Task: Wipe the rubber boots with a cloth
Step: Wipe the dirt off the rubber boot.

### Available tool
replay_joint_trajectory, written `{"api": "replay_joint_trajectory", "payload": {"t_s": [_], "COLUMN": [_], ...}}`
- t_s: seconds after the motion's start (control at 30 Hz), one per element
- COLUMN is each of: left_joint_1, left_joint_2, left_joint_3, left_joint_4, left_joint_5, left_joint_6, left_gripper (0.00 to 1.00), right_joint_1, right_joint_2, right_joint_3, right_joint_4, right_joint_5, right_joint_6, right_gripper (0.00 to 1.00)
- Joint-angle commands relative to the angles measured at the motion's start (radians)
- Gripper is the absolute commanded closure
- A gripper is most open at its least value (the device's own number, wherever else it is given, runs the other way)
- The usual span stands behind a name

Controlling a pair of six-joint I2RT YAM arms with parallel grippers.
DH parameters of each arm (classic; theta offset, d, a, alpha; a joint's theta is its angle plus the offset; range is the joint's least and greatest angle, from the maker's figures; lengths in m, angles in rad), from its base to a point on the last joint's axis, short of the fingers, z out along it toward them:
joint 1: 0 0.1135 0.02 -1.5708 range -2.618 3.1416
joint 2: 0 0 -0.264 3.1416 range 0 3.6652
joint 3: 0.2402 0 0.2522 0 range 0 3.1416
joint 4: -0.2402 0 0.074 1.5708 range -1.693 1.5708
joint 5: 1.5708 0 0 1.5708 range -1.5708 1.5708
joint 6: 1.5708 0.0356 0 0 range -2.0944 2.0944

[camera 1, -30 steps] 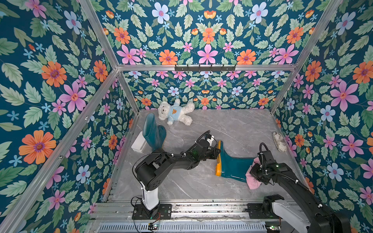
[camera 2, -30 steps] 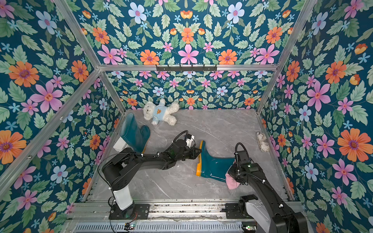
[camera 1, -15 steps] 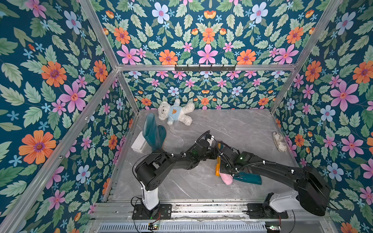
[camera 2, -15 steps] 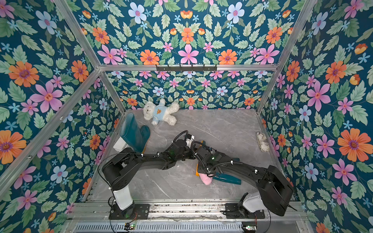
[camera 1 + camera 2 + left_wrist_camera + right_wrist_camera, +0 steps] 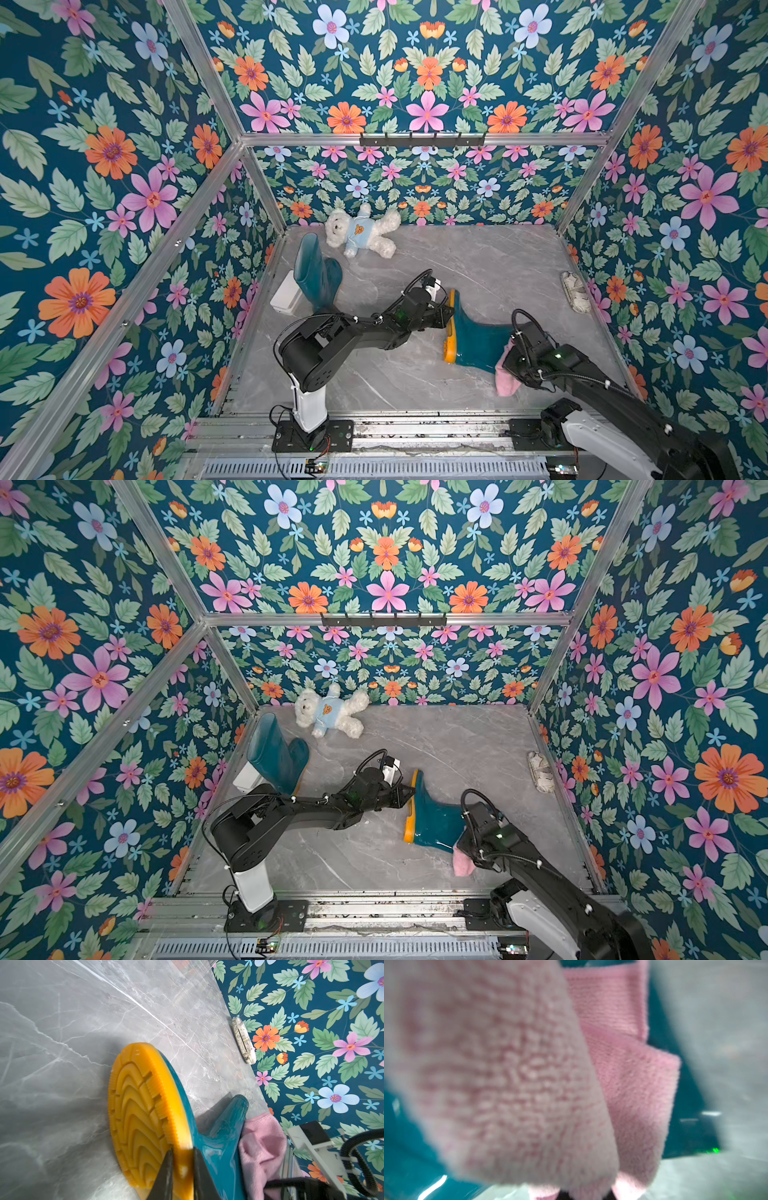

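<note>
Left gripper: jaws narrow, pinching the orange-yellow sole of the lying teal rubber boot, at 4 o'clock from the centre of the tabletop. Right gripper clamped on pink cloth, which touches the boot shaft. Second boot upright, 10 o'clock. Teddy bear, 11 o'clock.

One glossy teal rubber boot stands at ten o'clock; its fallen twin lies just past centre toward four.
The fallen twin is on its side, ridged orange-yellow sole facing nine o'clock, toe to twelve, shaft toward four; a fuzzy pink cloth is bunched against the shaft's open end, touching it.
</note>
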Motion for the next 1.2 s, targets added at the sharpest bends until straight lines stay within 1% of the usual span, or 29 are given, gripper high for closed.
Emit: {"api": "replay_joint_trajectory", "payload": {"t_s": [0.0, 0.03, 0.13, 0.2, 0.3, 0.4, 0.5, 0.63, 0.73, 0.83, 0.87, 0.97, 1.17], "left_joint_1": [0.005, 0.006, 0.005, 0.005, 0.005, 0.006, 0.005, 0.006, 0.005, 0.005, 0.006, 0.006, 0.006], "left_joint_2": [0.023, 0.023, 0.021, 0.024, 0.026, 0.02, 0.02, 0.024, 0.029, 0.037, 0.036, 0.041, 0.041], "left_joint_3": [-0.012, -0.012, -0.013, -0.012, -0.011, -0.013, -0.015, -0.013, -0.011, -0.003, -0.003, 0.002, 0.008], "left_joint_4": [-0.23, -0.229, -0.231, -0.231, -0.23, -0.231, -0.231, -0.23, -0.232, -0.238, -0.238, -0.241, -0.253], "left_joint_5": [-0.054, -0.054, -0.054, -0.054, -0.051, -0.054, -0.052, -0.051, -0.051, -0.047, -0.049, -0.051, -0.052], "left_joint_6": [0.008, 0.008, 0.008, 0.008, 0.008, 0.008, 0.008, 0.008, 0.009, 0.008, 0.008, 0.007, 0.005], "left_gripper": [0.92, 0.92, 0.92, 0.92, 0.92, 0.92, 0.92, 0.92, 0.91, 0.91, 0.91, 0.91, 0.91], "right_joint_1": [-0.083, -0.095, -0.106, -0.108, -0.108, -0.109, -0.109, -0.109, -0.109, -0.099, -0.076, 0.051, 0.259], "right_joint_2": [-0.155, -0.197, -0.274, -0.341, -0.433, -0.425, -0.362, -0.31, -0.196, -0.036, 0.02, 0.163, 0.381], "right_joint_3": [-0.058, -0.057, -0.006, 0.014, 0.014, 0.001, -0.01, -0.025, -0.004, 0.041, 0.068, 0.169, 0.289], "right_joint_4": [-0.138, -0.168, -0.318, -0.38, -0.435, -0.427, -0.391, -0.275, -0.119, 0.064, 0.11, 0.18, 0.317], "right_joint_5": [-0.024, -0.007, 0.111, 0.156, 0.19, 0.198, 0.195, 0.167, 0.093, -0.036, -0.063, -0.036, -0.034], "right_joint_6": [0.076, 0.092, 0.122, 0.151, 0.201, 0.213, 0.211, 0.145, 0.04, -0.068, -0.098, -0.159, -0.172], "right_gripper": [1.0, 1.0, 1.0, 1.0, 1.0, 1.0, 1.0, 1.0, 1.0, 1.0, 1.0, 1.0, 1.0]}}
